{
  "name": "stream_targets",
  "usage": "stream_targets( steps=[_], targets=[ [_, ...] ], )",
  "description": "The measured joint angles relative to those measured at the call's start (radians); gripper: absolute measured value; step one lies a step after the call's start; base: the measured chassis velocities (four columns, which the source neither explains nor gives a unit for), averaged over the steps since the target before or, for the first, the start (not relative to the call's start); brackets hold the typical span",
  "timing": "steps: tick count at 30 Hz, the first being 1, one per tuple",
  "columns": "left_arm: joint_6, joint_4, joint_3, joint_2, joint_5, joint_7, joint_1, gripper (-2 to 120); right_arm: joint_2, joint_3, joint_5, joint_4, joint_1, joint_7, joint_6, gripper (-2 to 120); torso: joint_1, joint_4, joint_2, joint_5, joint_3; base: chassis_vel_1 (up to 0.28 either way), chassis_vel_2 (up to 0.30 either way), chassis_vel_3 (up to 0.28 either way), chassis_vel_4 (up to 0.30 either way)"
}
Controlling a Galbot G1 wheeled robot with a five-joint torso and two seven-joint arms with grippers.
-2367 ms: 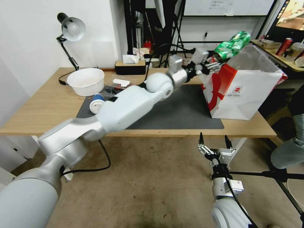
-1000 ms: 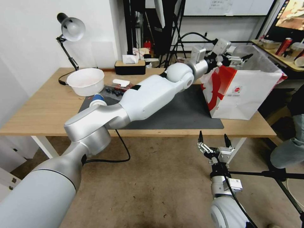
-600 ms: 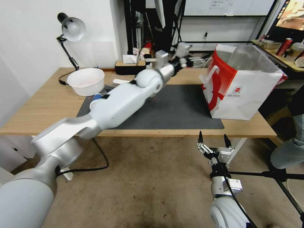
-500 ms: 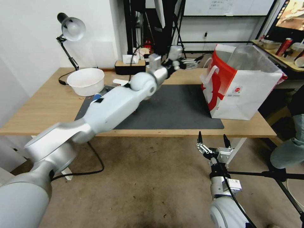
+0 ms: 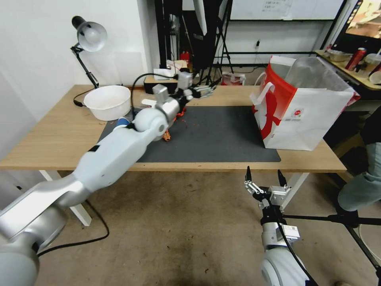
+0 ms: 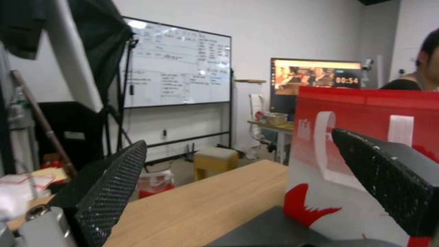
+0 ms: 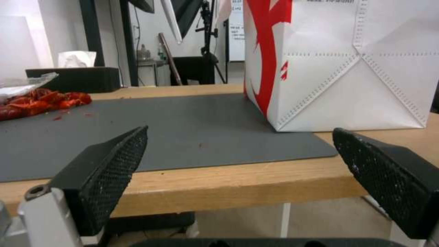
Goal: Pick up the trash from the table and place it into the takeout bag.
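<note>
We see the left gripper [image 5: 206, 90], fingers spread and empty, above the dark grey mat's [image 5: 222, 135] far edge, the tall white-and-red paper takeout bag [image 5: 301, 115] standing well off toward our right, while the right gripper [image 5: 264, 180] waits wide open below the light-wood table's [image 5: 51, 135] front edge.

We see the white-and-red takeout bag [image 5: 301, 115] upright at the table's [image 5: 59, 131] right end; a blue cup [image 5: 121, 122] lies left.

One takeout bag [image 5: 305, 115], one white bowl [image 5: 107, 101], one lamp [image 5: 88, 43].
</note>
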Motion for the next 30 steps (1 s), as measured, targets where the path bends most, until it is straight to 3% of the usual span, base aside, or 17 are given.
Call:
stream_targets(
  steps=[11, 18, 30],
  targets=[
    [0.009, -0.097, -0.138, 0.083, 0.024, -0.015, 0.177, 100, 0.006, -0.008, -0.007, -0.007, -0.002, 0.0, 0.003, 100, 0.0, -0.0001, 0.0, 0.0002, 0.0, 0.0, 0.0, 0.0, 0.0],
    [0.013, -0.183, -0.261, 0.145, 0.058, -0.023, 0.359, 100, 0.007, -0.014, -0.009, -0.015, 0.0, -0.002, 0.007, 100, 0.0, 0.0, 0.0, 0.0002, 0.0, 0.0, 0.0, 0.0, 0.0],
    [-0.011, -0.348, -0.465, 0.154, 0.152, -0.055, 0.636, 100, 0.001, -0.018, -0.01, -0.021, -0.001, -0.003, 0.014, 100, 0.0, -0.0001, 0.0, 0.0004, 0.0, 0.0, 0.0, 0.0, 0.0]
  ],
)
